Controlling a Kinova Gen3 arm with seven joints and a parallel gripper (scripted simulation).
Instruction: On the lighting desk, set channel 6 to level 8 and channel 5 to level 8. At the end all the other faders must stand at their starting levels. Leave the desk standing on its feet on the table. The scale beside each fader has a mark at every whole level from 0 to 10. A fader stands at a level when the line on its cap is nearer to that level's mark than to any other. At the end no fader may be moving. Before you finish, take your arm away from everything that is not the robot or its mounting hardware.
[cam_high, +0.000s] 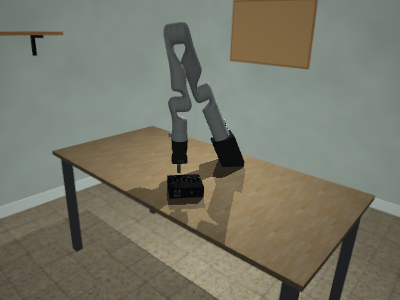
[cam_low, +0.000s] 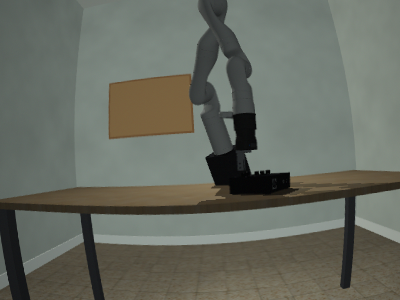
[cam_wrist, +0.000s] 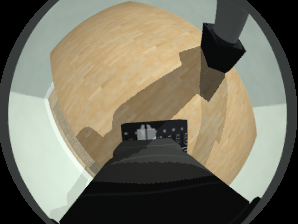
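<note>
The black lighting desk (cam_high: 185, 187) stands on its feet on the wooden table (cam_high: 280, 210), near the table's front edge and just in front of the arm's black base (cam_high: 227, 148). The pincer (cam_high: 176, 165) hangs directly above the desk's rear left end, clenched on nothing, its tips just over the fader caps.

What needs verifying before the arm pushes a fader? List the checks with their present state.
1. Lighting desk standing flat on the table: ok.
2. Gripper shut with nothing between its fingers, ready to push: ok.
3. Gripper above the desk's back edge, not resting on it: ok in the exterior view.
4. Which fader cap lies under the fingertips: cannot tell, caps too small.
5. Levels of channels 5 and 6: cannot tell, scale marks unreadable.
6. Arm base apart from the desk: ok.
</note>
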